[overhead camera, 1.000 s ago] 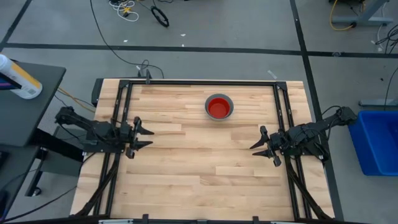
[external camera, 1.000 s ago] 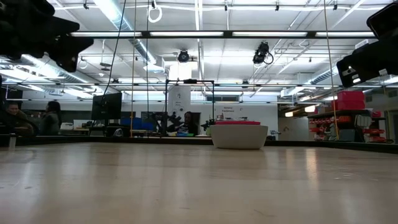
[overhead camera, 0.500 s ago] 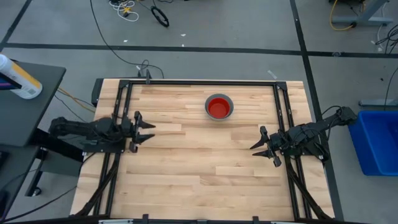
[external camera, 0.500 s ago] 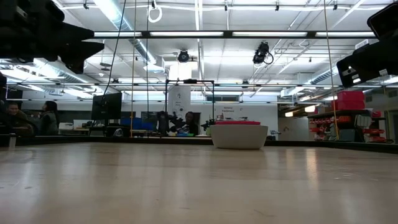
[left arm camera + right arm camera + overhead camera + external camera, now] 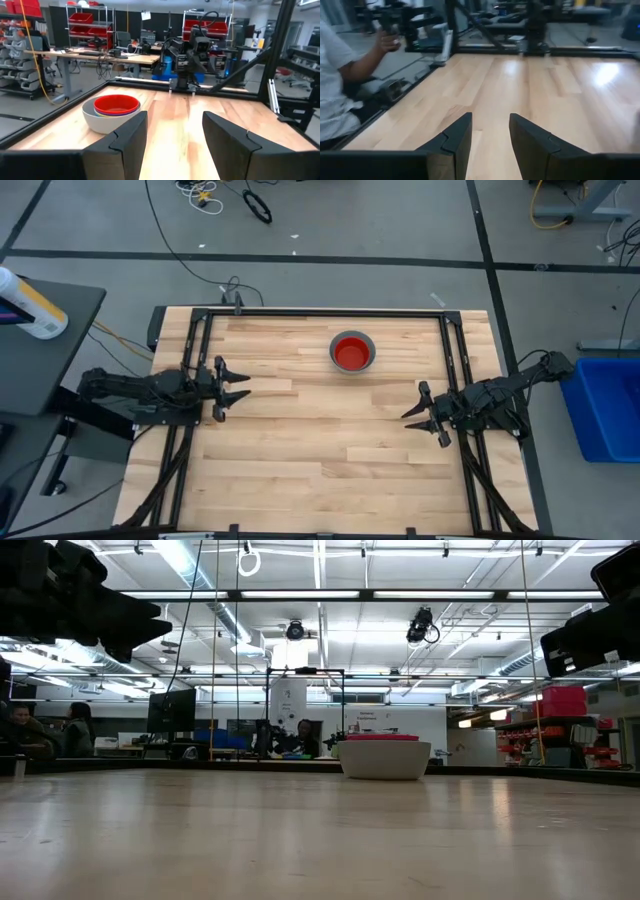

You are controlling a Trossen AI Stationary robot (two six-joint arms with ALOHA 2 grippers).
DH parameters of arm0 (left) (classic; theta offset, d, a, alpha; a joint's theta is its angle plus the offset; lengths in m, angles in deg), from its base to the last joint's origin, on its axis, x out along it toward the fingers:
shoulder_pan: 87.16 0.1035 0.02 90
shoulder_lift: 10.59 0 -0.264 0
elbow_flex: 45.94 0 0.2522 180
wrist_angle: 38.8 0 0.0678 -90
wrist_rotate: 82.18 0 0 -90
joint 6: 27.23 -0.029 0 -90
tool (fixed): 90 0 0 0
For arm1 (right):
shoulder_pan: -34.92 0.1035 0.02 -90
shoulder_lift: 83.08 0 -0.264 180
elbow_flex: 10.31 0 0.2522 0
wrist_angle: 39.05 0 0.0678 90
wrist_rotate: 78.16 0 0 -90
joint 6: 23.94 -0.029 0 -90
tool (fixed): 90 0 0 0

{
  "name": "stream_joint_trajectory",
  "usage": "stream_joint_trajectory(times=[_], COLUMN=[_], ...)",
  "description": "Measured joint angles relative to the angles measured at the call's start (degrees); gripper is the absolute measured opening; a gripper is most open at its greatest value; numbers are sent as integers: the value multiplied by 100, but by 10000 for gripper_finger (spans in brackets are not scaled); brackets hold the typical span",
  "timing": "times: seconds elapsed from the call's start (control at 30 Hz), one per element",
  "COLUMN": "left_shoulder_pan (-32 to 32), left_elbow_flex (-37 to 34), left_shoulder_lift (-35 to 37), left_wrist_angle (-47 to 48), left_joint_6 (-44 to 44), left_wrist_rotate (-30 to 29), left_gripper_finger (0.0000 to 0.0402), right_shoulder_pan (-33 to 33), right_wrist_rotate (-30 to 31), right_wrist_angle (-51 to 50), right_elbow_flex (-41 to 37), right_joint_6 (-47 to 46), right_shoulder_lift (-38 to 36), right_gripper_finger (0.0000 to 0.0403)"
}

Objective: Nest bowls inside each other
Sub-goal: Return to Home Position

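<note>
The bowls stand nested in one stack (image 5: pixel 352 352) toward the table's far edge, right of centre, resting on the outer grey bowl's base. The red bowl (image 5: pixel 116 104) sits on top, with yellow and blue rims showing just under it inside the grey one (image 5: pixel 107 122). The low view shows the stack (image 5: pixel 384 757) upright on the wood. My left gripper (image 5: pixel 240 387) hovers open at the table's left side, pointing level toward the right, with nothing between its fingers (image 5: pixel 175 120). My right gripper (image 5: pixel 412 415) hovers open at the right side, empty (image 5: pixel 490 122).
Black frame rails (image 5: pixel 320 312) run along the table's far and side edges. A person in a white sleeve (image 5: pixel 340 85) stands beyond the near edge. A blue bin (image 5: pixel 610 405) stands off the right side, and a dark side table with a bottle (image 5: pixel 30 305) off the left.
My left gripper has swung a little toward the table's far edge and now points more squarely across the table. It stays open and empty. The bowl stack and my right gripper have kept still.
</note>
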Motion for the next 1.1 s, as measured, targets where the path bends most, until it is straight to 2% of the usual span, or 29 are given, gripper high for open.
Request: stream_joint_trajectory(times=[0.13, 0.2, 0.4, 0.5, 0.73, 0.93, 1.1], left_shoulder_pan=[0, 0, 0, 0, 0, 0, 0], left_elbow_flex=[-2, -2, -2, -1, -2, -2, -4], left_shoulder_lift=[2, 2, 0, -2, -2, -2, -2], left_wrist_angle=[8, 12, 30, 44, 54, 59, 38], left_joint_6=[-160, -162, -195, -296, -313, -412, -406], left_wrist_rotate=[0, -8, 1, 41, 44, 44, 44], left_gripper_finger=[198, 198, 198, 198, 198, 198, 198], right_shoulder_pan=[-7, -75, -644, -993, -1577, -1695, -1696], right_wrist_rotate=[711, 817, -529, -839, -813, -539, -546], right_wrist_angle=[242, 537, 1045, 974, 396, 299, 299], right_elbow_flex=[-46, -152, -151, -151, -151, -149, -149], right_joint_6=[106, 376, 541, 419, 528, 1009, 915], right_shoulder_lift=[0, -2, 9, 9, 10, 94, 234], right_gripper_finger=[141, 141, 141, 140, 140, 142, 140])
